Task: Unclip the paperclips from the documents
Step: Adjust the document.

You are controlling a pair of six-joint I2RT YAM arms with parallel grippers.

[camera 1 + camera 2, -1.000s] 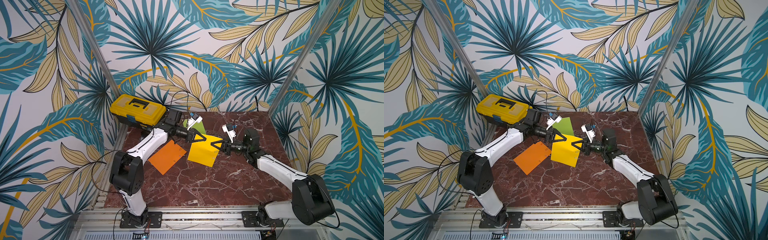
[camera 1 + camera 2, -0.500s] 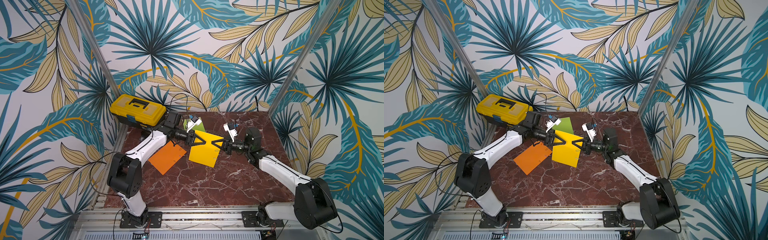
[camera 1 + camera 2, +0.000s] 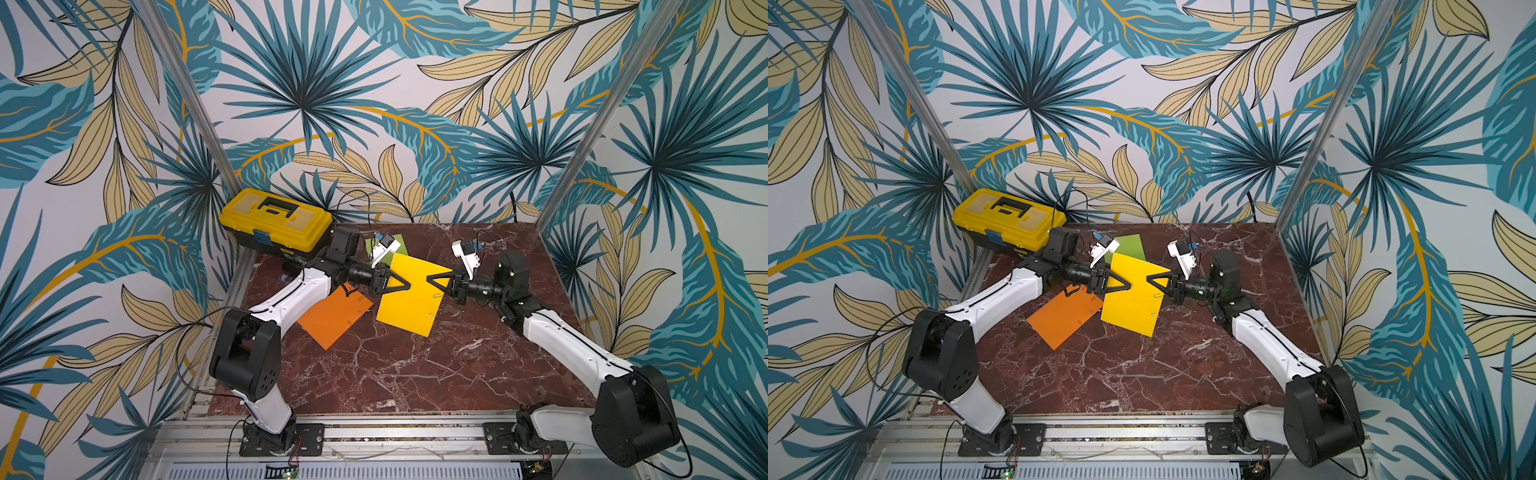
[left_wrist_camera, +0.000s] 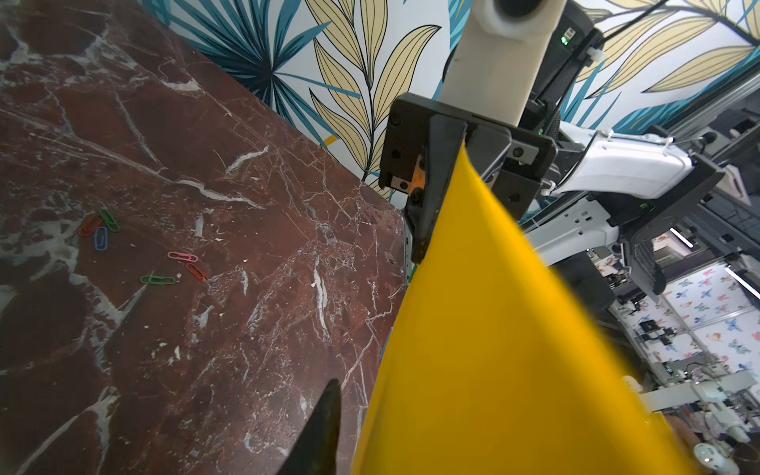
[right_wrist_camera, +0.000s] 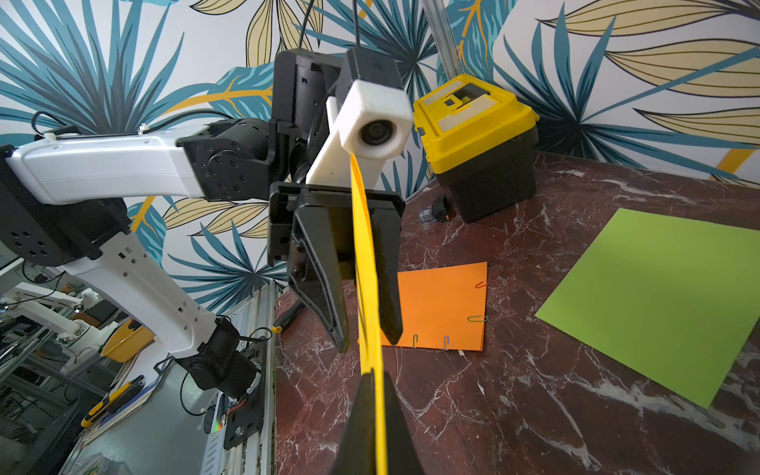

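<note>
1. The golden yellow paper sheet (image 3: pixel 409 305) is held up on edge over the middle of the dark red marble table (image 3: pixel 415 374). Treat it as light, thin and floppy: it will likely bow or tear under a hard pull.
2. The right pincer (image 3: pixel 429 277) is pressed together on the sheet's 3 o'clock edge. The left pincer (image 5: pixel 368 344) stands spread astride the sheet, not pinching it.
3. Small wire paperclips (image 3: pixel 437 295) sit on that 3 o'clock edge, just below the right pincer. They look thin and slippery, so grip a clip's outer loop and slide it off the edge.
4. Your open room is the bare marble from 4 to 8 o'clock.
5. Avoid the clipped orange paper sheet (image 3: pixel 332 318) at 9 o'clock, the lime green paper sheet (image 5: pixel 658 300) at 12 and the yellow-and-black plastic toolbox (image 3: pixel 276 222) at 10.
</note>
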